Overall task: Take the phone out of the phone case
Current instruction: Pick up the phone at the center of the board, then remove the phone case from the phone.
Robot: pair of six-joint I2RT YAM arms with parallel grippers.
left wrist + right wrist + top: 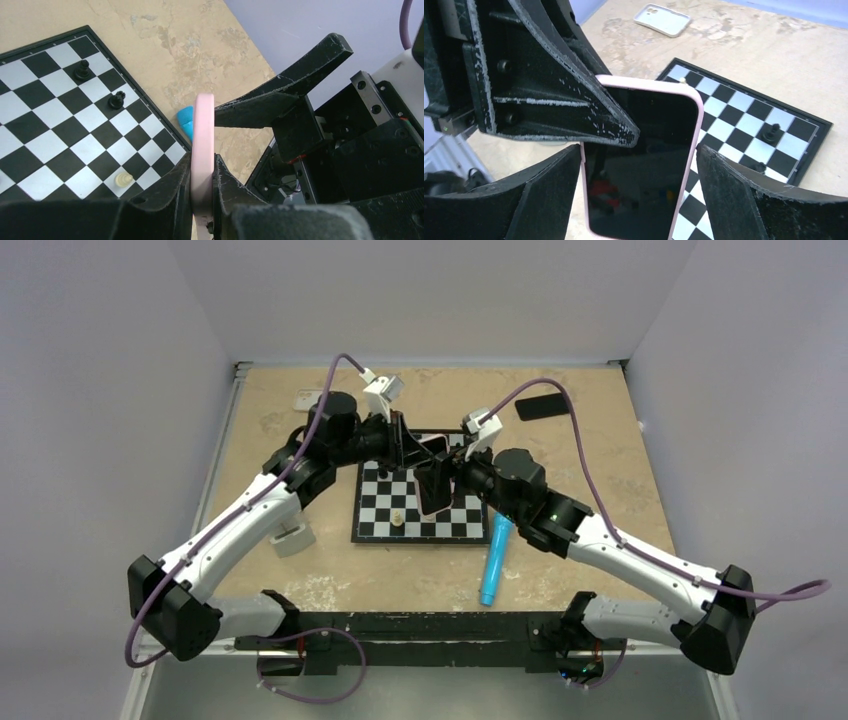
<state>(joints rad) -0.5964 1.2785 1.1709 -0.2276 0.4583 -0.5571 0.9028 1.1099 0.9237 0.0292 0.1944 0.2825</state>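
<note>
Up close: left pincer (202, 182) nipped shut on the pink phone case (202, 135) through its thickness, one finger (564, 105) flat across the screen, the other behind.

Beneath, in order of size:
- tan bench (300, 585)
- chessboard (378, 510) at its middle
- phone (639, 190), dark glass, not yet out of the case, held upright in the air over the board between both arms
- blue marker (495, 560) just off the board's near right corner
- a few chess pieces (82, 71) standing on the squares

Right pincer (639, 155) spread wide, straddling the phone's width. Hard to say from here whether pads press the case's edges or stand just clear.

Likely trouble: with screen and back squeezed together, no way out for the phone, only a tighter seat. Peeling a corner against that pinch, risk of twisting the whole thing loose. Single narrow hold on a smooth shell, so a possible slip, then a fall onto the board, pieces scattered, glass struck. Safer with a firm second hold before any easing of the first.
</note>
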